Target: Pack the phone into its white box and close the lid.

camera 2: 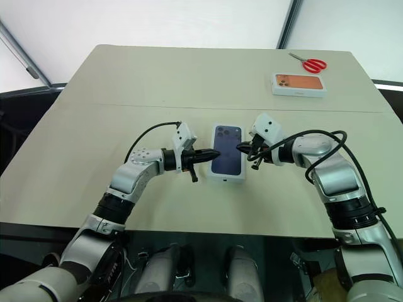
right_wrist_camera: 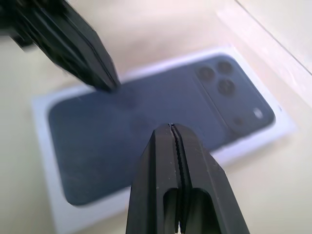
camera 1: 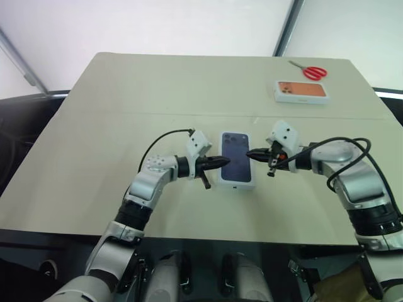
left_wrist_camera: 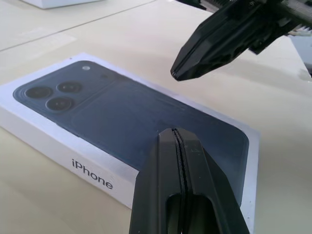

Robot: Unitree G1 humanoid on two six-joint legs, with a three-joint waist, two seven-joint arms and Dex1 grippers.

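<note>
- Lid [camera 1: 237,159] sits on the white box [left_wrist_camera: 58,148], closed, near mid-table [camera 1: 126,94], dark blue phone print facing up, camera cluster print at the far end.
- "iPhone" lettering shows on the box's long side wall in left wrist view.
- Phone itself not visible; box is shut, so can't tell if it's inside.
- Left gripper [camera 1: 225,162]: fingers pressed together, nothing pinched, tip over the lid's left edge, pointing right across it. Contact w/ lid can't be judged.
- Right gripper [camera 1: 250,153]: fingers pressed together too, empty, tip over the lid's right edge, pointing left & slightly down.
- Both tips face each other across the lid, close but apart; each wrist view shows the other gripper's black tip above the blue print.
- 2nd box w/ orange phone print [camera 1: 301,92] lies flat at far right of table, well apart from the white box.
- Red-handled scissors [camera 1: 310,71] lie just beyond the orange-print box, near the far right corner.
- Black cables loop from both wrists, clear of the box.
</note>
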